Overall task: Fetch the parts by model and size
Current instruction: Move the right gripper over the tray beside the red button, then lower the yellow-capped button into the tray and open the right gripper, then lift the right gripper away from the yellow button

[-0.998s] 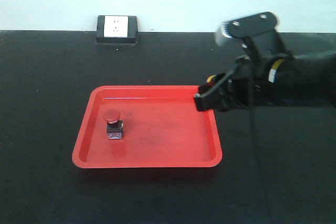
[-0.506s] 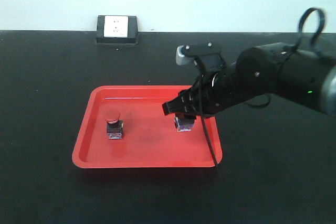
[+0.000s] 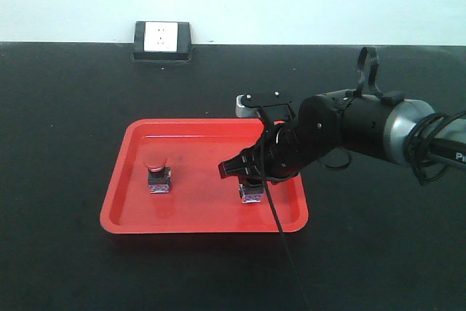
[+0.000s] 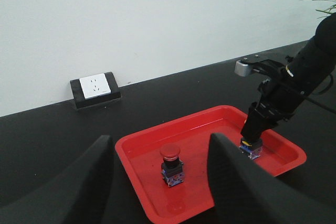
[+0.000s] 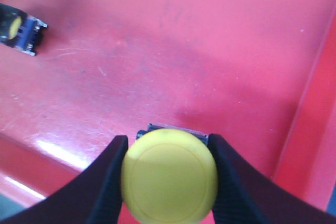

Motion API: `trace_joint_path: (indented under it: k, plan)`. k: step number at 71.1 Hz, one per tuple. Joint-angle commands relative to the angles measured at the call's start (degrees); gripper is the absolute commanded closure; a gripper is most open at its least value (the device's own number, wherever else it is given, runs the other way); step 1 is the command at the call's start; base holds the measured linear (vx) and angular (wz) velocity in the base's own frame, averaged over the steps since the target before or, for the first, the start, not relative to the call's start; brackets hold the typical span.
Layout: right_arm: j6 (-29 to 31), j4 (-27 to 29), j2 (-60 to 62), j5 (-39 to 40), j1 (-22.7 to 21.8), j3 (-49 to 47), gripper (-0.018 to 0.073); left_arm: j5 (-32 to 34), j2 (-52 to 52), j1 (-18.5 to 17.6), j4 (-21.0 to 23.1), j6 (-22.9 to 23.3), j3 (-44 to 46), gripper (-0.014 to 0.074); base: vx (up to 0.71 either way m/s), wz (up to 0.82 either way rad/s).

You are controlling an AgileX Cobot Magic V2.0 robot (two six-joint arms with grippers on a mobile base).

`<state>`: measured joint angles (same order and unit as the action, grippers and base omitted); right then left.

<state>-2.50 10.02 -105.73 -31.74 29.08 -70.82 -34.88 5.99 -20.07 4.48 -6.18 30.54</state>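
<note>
Since the yellow-capped switch (image 5: 169,174) sits clamped by its cap between our right claw (image 3: 247,173) fingers, we read this as the set-down step: its dark base is at or just above the floor of the red tray (image 3: 135,209), near the tray's right wall. Whether the base touches the tray we can't tell; the front view suggests contact or close to it. Gripping the cap from the sides keeps the part upright, so it should land on its flat base rather than tip.

The red-capped switch (image 3: 156,172) already stands upright in the tray's left half, well apart from the yellow one. That spacing leaves room for the claw fingers to spread without knocking it.

Our left claw (image 4: 157,182) hangs off the tray's near side, fingers spread wide, holding nothing, clear of the work.

Beyond the tray's far edge a wall-socket block (image 3: 162,40) rests on the black tabletop (image 3: 58,107), well apart, no interference.

Risk: the right arm's cable (image 3: 280,231) drapes over the tray's near rim and could snag on retreat.
</note>
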Motion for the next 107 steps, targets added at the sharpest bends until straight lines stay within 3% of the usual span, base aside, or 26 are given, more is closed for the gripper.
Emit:
trace_joint_path:
  k: [1,13,41,74,98,107]
  plan:
    - [0.0,0.1,1.9,3.0,-0.1,-2.0,0.0435,3.8,1.0,-0.3,0.6,0.0,1.1,0.0205,0.00,0.00]
    - [0.0,0.1,0.5,1.7,-0.1,-3.4,0.0375,3.8,1.0,-0.3,0.6,0.0,1.1,0.0205,0.00,0.00]
    - [0.0,-2.5,-0.4,-1.2,-0.1,-6.2,0.0136,3.8,1.0,-0.3,0.6,0.0,1.1,0.0205,0.00,0.00]
    - [0.0,-4.4,3.0,-1.0,-0.1,-6.6,0.0128,3.8,1.0,-0.3,0.6,0.0,1.1,0.0205,0.00,0.00]
    - [0.9,-6.8,16.4,0.8,0.0,-6.3,0.0128,3.8,1.0,-0.3,0.6,0.0,1.1,0.0205,0.00,0.00]
    - [2.5,-7.6,24.1,2.9,0.0,-2.0,0.0128,3.8,1.0,-0.3,0.6,0.0,1.1,0.0205,0.00,0.00]
